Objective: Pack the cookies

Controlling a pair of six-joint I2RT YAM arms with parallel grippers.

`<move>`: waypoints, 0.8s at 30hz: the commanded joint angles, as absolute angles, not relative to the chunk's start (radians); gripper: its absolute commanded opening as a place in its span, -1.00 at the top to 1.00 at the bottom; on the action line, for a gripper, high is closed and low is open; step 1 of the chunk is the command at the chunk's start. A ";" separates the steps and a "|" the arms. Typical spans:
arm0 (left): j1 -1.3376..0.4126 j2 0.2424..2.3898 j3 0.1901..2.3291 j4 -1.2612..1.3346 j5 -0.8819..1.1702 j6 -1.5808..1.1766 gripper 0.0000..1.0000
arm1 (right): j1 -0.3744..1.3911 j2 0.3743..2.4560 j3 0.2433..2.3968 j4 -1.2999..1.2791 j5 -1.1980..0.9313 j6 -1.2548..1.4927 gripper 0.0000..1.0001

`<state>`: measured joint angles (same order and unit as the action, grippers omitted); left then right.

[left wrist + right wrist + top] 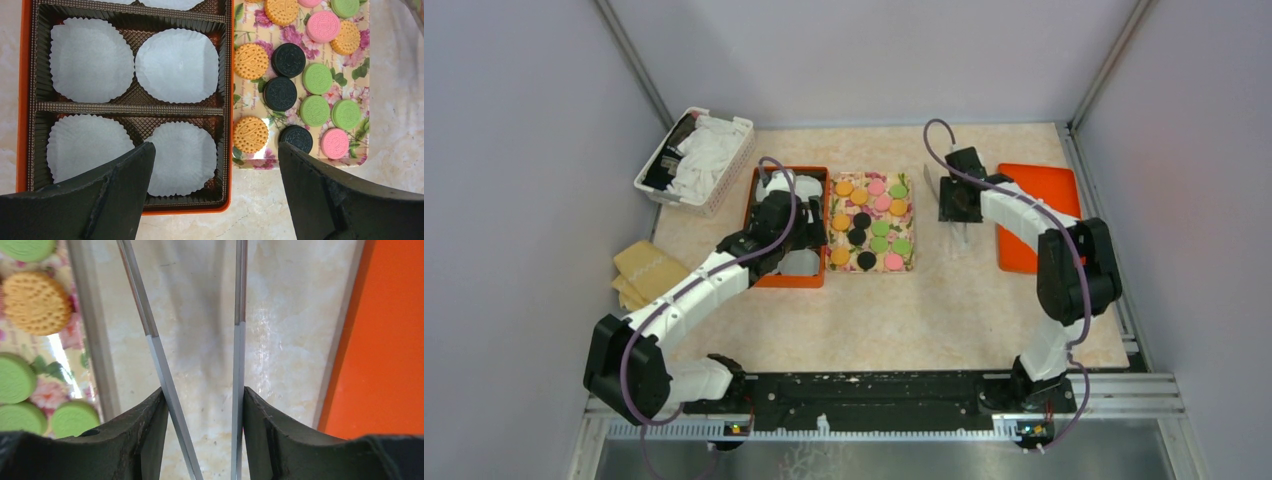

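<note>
The cookies, round discs in orange, pink, green and black, lie on a floral tray at the table's middle. They also show in the left wrist view. An orange box with a brown insert and white paper cups sits left of the tray. My left gripper hovers open and empty over the box's near right corner. My right gripper is shut on metal tongs, whose two arms point down at the bare table right of the tray.
An orange lid lies flat at the right, close beside the tongs. A white basket of white and dark cloths stands at the back left. Tan pads lie at the left edge. Grey walls enclose the table.
</note>
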<state>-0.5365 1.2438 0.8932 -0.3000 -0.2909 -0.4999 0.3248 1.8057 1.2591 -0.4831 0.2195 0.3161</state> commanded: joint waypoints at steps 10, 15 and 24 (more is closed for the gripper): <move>-0.534 1.217 0.896 -0.280 -0.275 -0.509 -0.97 | 0.343 1.640 1.387 -0.573 0.231 0.289 0.12; -0.534 1.199 0.893 -0.287 -0.278 -0.512 -0.97 | 0.356 1.627 1.393 -0.592 0.233 0.278 0.51; -0.534 1.187 0.875 -0.286 -0.290 -0.521 -0.97 | 0.440 1.514 1.350 -0.577 0.263 0.255 0.82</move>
<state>-0.5365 1.2064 0.8909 -0.3008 -0.2783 -0.5045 0.3862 1.6276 1.3426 -0.6182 0.2276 0.2779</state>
